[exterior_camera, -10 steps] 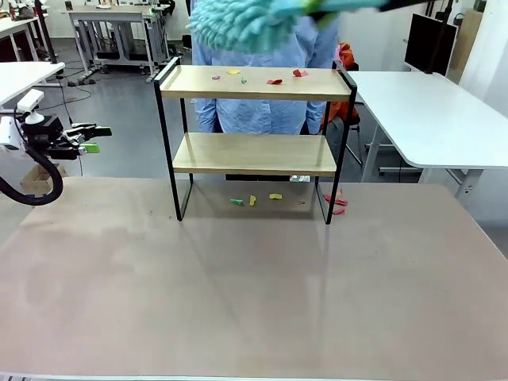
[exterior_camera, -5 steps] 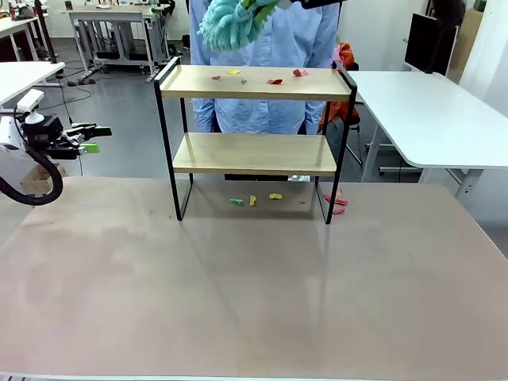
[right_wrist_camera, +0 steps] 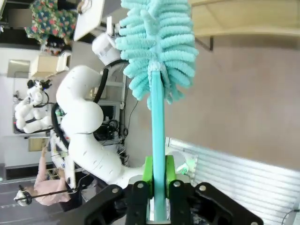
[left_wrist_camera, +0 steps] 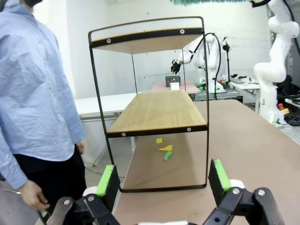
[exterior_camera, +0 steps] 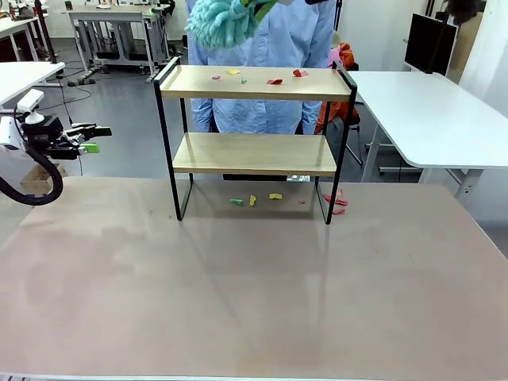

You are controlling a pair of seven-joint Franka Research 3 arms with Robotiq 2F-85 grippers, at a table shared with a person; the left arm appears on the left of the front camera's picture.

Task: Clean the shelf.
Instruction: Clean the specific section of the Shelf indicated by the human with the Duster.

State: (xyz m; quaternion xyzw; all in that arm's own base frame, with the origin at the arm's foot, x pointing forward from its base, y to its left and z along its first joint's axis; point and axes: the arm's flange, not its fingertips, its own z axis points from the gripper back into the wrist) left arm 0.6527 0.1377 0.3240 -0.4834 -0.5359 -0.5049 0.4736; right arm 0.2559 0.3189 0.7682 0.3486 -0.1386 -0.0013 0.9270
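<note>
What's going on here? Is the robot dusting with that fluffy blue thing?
Yes, it's cleaning. The right gripper is shut on the handle of a fluffy teal duster, held up above the shelf. Little coloured scraps lie on the top board, and more scraps lie on the table under the shelf. The left gripper hangs open off to the side, holding nothing. A person in a blue shirt stands behind the shelf.

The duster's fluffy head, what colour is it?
Turquoise; the duster shows best in the right wrist view.
</note>
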